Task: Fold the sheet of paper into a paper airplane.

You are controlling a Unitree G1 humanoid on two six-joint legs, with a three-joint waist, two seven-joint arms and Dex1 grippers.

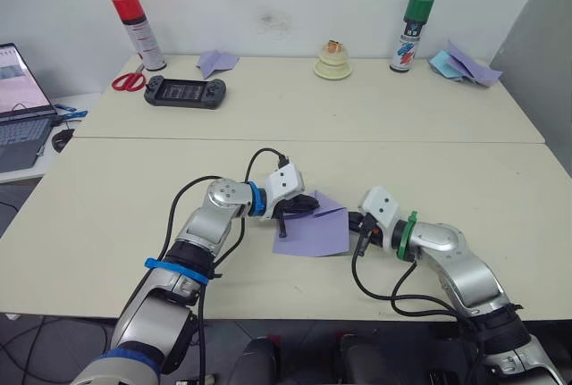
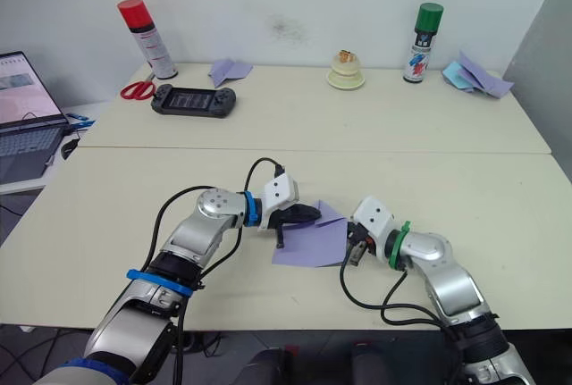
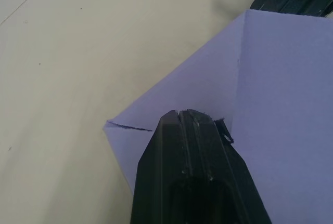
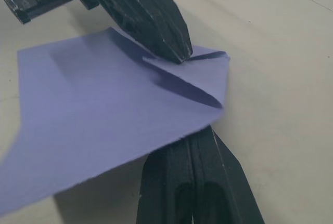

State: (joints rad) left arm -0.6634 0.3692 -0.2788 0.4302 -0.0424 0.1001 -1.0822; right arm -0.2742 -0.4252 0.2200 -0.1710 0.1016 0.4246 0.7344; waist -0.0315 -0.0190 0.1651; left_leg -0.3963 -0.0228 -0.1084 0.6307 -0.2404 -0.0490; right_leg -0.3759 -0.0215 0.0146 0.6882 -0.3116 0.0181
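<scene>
Two cream tabletops butt together under a white wall, and I see the thin lavender sheet of paper [image 1: 313, 231] lying on the near table [image 1: 107, 206], about midway back, between my two arms. Both far corners are folded over into triangular flaps that meet at a point, and the right edge is raised off the table. My left gripper [image 3: 195, 116] has its two black fingers pressed together, tips down on those flaps. My right gripper [image 4: 200, 136] comes in low from the other side, fingers closed against each other and tucked beneath the sheet's edge; I can't tell whether they pinch it.

On the far table [image 1: 357, 121] sit a red-capped spray can [image 1: 138, 29], red-handled scissors [image 1: 129, 80], a black game console [image 1: 185, 92], a small lavender folded dart [image 1: 215, 62], a green-capped can [image 1: 409, 32] and loose blue and lavender papers [image 1: 460, 65].
</scene>
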